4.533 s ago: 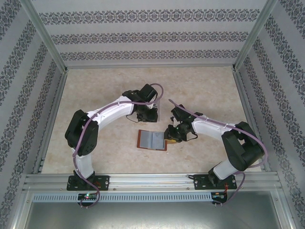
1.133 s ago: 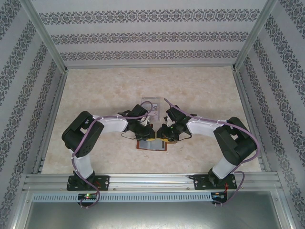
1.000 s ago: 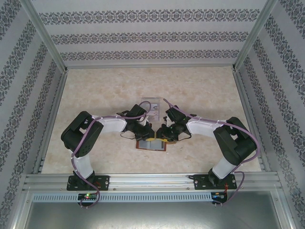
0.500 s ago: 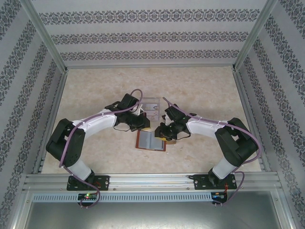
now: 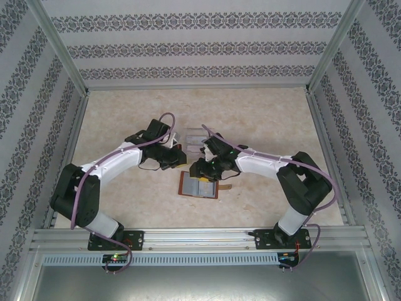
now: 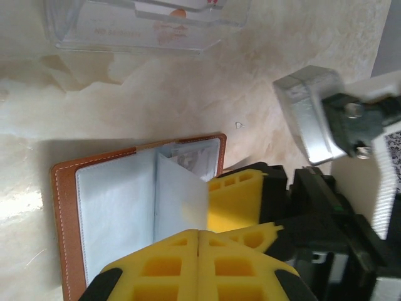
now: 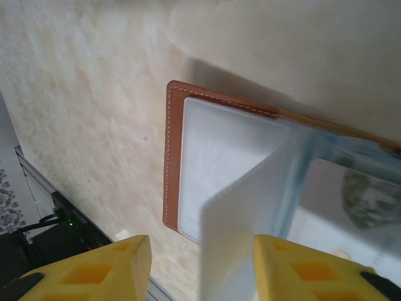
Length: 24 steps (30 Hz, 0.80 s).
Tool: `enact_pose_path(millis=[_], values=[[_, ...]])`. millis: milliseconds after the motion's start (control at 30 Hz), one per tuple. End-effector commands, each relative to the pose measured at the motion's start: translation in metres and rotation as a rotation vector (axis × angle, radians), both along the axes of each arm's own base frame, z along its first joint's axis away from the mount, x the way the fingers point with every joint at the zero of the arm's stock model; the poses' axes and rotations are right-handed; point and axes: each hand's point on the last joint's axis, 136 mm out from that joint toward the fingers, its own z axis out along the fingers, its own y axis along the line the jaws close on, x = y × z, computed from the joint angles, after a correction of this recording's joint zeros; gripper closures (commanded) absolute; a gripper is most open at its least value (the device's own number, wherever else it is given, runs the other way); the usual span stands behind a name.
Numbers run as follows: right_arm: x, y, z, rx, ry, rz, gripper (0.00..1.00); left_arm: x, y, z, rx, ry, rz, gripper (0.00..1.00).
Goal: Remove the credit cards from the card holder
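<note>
Card holder (image 6: 66, 207) stitched brown leather; tray (image 6: 125, 28) clear glossy plastic.

One card holder (image 5: 200, 187), one clear plastic tray (image 5: 195, 135), two robot arms, a left arm (image 5: 116, 162) and right arm (image 5: 260, 164)

A beige marbled counter (image 5: 263, 113) spread across the enclosure, glossy where the light struck it in the left wrist view (image 6: 188, 94) and mottled in the right wrist view (image 7: 94, 63). A clear rectangular plastic tray (image 5: 195, 139) sat on it near the middle; close up (image 6: 138, 28) its wall showed faint print and an orange mark. White wallpaper with dark floral bands (image 5: 200, 47) lined three sides behind slanted aluminium posts (image 5: 58, 47). A silver aluminium rail (image 5: 200, 237) and a perforated grey strip (image 5: 200, 258) ran along the near edge.
</note>
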Motion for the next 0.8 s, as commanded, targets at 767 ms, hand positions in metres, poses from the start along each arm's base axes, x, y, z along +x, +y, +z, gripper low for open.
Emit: enact_pose_path(millis=[767], values=[[0.004,0.038,-0.017,-0.026,0.026,0.052,0.32,-0.011,0.018,-0.002,0.015,0.018,0.005,0.97]])
